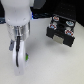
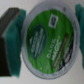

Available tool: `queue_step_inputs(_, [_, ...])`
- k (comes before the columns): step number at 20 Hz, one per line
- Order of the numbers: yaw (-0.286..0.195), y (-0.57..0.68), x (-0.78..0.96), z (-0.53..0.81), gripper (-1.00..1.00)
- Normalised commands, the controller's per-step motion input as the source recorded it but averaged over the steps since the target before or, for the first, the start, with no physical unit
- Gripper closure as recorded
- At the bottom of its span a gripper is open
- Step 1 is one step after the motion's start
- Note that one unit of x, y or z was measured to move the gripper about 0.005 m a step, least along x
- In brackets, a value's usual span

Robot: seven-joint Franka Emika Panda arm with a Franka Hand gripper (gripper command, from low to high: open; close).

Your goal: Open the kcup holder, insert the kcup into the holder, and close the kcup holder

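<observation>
The kcup (image 2: pixel 50 42) fills the wrist view, a white pod with its round green top facing the camera. My gripper (image 2: pixel 47 44) is shut on it: a black finger with a teal pad (image 2: pixel 13 40) presses one side and a second teal pad (image 2: pixel 80 50) the other. In the exterior view the gripper (image 1: pixel 20 62) hangs low on the exterior view's left, with a green spot of the kcup (image 1: pixel 22 61) showing between its fingers. The black kcup holder (image 1: pixel 56 34) stands apart at the upper right, with round slots visible from above. I cannot tell if a drawer is pulled out.
The white arm (image 1: pixel 19 22) rises above the gripper on the exterior view's left. The pale grey table (image 1: pixel 55 65) lies between the gripper and the holder.
</observation>
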Motion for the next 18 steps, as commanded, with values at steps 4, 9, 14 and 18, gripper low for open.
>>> queue_step_inputs(4, [-0.015, 0.23, 0.02, 0.63, 1.0])
queue_step_inputs(9, [0.011, 0.42, 0.02, 0.77, 1.0])
queue_step_inputs(14, [0.017, 0.53, 0.02, 0.74, 1.0])
queue_step_inputs(18, [0.024, 0.6, 0.0, 0.65, 1.0])
